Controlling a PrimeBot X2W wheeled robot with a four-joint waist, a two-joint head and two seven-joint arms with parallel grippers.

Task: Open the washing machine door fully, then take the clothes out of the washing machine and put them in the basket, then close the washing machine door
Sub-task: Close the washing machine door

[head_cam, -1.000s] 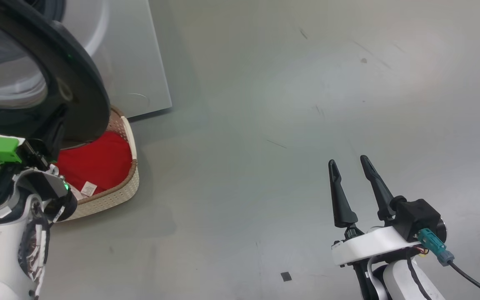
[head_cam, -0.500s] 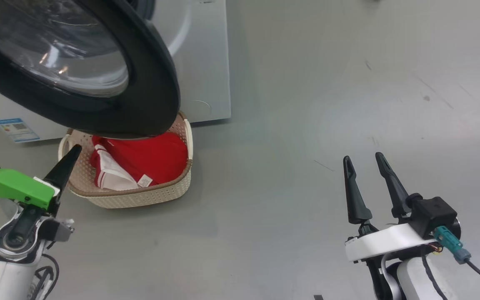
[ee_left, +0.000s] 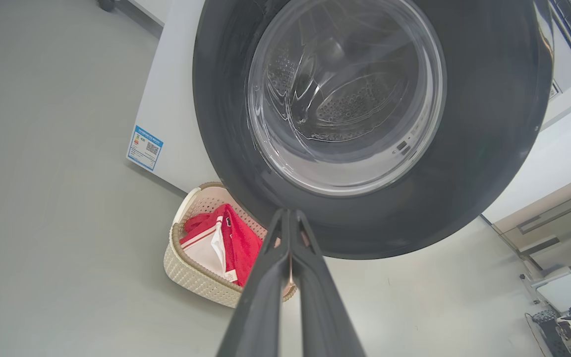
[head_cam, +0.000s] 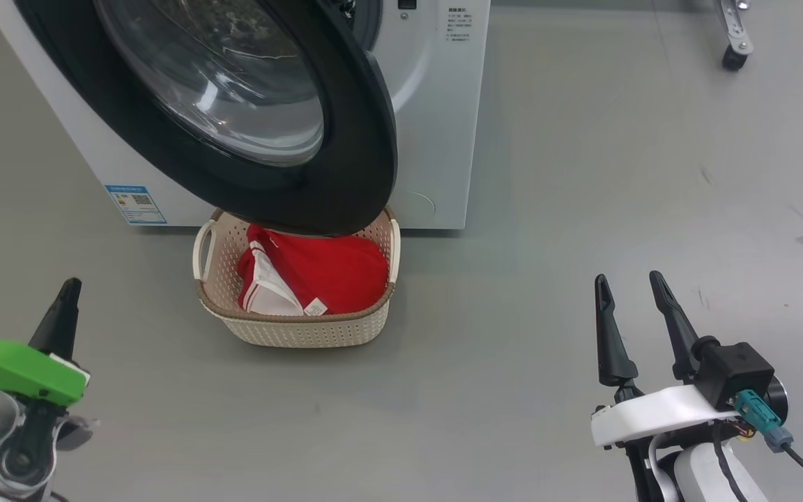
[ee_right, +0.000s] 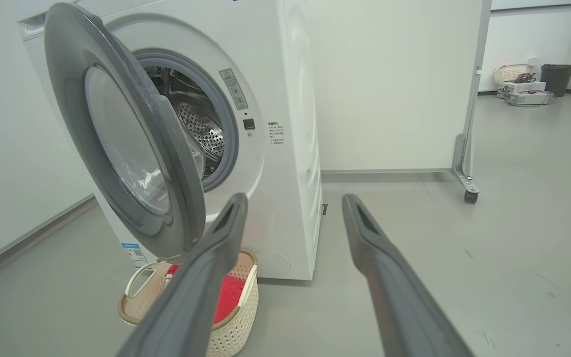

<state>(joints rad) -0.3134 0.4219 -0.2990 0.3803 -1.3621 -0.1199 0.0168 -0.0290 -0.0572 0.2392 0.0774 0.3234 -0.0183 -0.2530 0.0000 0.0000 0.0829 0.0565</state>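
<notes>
Head view: the washing machine door [head_cam: 346, 174] stands swung out from the washing machine [head_cam: 436, 139], its lower rim hanging over the basket [head_cam: 290, 331]. The basket sits on the floor [head_cam: 513, 362], tight against the foot of the machine's front. The clothes [head_cam: 339, 272] lie inside it, red with a white panel toward its left end. The left gripper [head_cam: 70, 286] is low at the left, fingers pressed together, holding nothing, well apart from door and basket. The right gripper [head_cam: 627, 277] is low at the right over bare floor, fingers spread wide, empty.

Left wrist view: the closed fingers point up at the door's lower black rim, not touching it. Through the glass bowl the steel drum shows, no red in sight.

Right wrist view: the spread fingers aim at the machine's front; the visible part of the drum [ee_right: 201, 129] looks empty.

Progress, as a judgement: opening and unloading look done — only closing the door is left. Both arms sit drawn back low, neither on the door yet. The left looks better lined up for the push.
</notes>
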